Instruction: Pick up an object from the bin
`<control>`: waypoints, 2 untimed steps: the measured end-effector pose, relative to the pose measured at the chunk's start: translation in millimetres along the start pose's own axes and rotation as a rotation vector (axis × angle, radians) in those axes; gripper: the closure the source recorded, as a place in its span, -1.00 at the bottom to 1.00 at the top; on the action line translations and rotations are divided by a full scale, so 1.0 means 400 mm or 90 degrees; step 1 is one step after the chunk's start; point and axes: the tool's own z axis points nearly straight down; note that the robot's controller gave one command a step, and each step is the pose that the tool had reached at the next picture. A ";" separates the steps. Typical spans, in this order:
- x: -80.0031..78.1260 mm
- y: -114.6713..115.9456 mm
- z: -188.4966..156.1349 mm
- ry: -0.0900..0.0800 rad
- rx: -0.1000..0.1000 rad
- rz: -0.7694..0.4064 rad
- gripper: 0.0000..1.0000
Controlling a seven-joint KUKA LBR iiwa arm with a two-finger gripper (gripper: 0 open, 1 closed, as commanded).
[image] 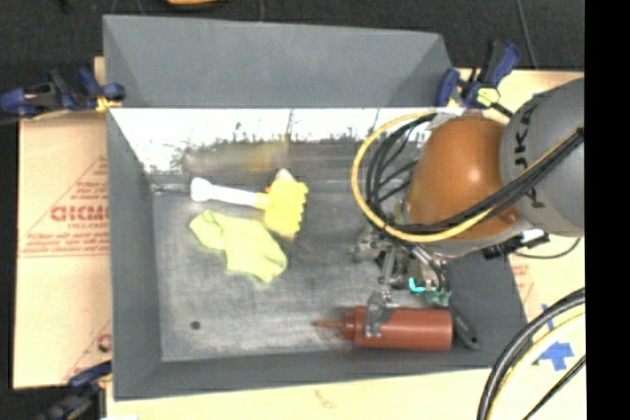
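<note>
Bin: grey metal bin [295, 74] with sloped walls and a scuffed floor, just a few loose things in it

Arm: comes in from the right, with a big orange cover [458, 177] on the wrist and yellow and black cables [369, 172] looped around it

Gripper: the gripper [386, 305] is low in the front right part of the bin, hanging right over the neck end of the bottle

Bottle: dark red squeeze bottle [413, 330] lying on its side along the front wall. The nozzle points left and the fat end is off toward the right corner

Jaws: honestly can't tell how far open they are. A grey bit of the gripper overlaps the bottle near its shoulder, but whether it has actually got hold of it I can't make out

Brush: yellow brush [281, 204] with a white handle, lying mid-left on the floor, handle pointing left, well apart from the gripper

Cloth: yellow-green cloth [241, 246] crumpled just in front of the brush and touching its head, also well away from the bottle
</note>
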 end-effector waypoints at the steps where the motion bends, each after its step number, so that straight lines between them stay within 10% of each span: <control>1: -0.005 0.000 -0.009 -0.005 0.000 0.000 -1.00; 2: 0.009 -0.053 0.144 -0.010 -0.007 -0.206 1.00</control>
